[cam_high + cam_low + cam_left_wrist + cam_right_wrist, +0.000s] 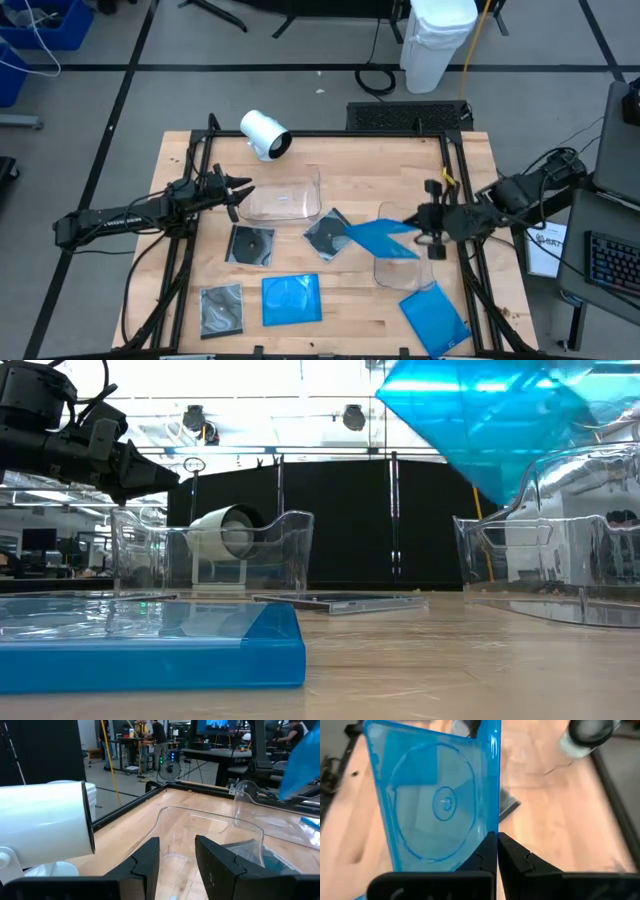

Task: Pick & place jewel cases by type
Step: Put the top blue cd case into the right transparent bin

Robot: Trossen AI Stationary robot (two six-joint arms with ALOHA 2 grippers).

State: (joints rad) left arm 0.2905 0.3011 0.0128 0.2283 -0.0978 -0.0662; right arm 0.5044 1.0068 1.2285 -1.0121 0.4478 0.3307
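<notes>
1. A blue jewel case [378, 238] is pinched by its edge in the closed right gripper [428, 232], raised above the right clear tray [405, 272].
2. It should be levelled, then lowered inside the walls before release.
3. The left gripper [238, 190] hangs part-open, holding nothing, by the left tray [285, 200].

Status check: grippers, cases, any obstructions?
Right gripper shut on blue jewel case, held over near clear plastic tray. Left gripper open, empty, by far clear tray. Nothing blocking the drop.
</notes>
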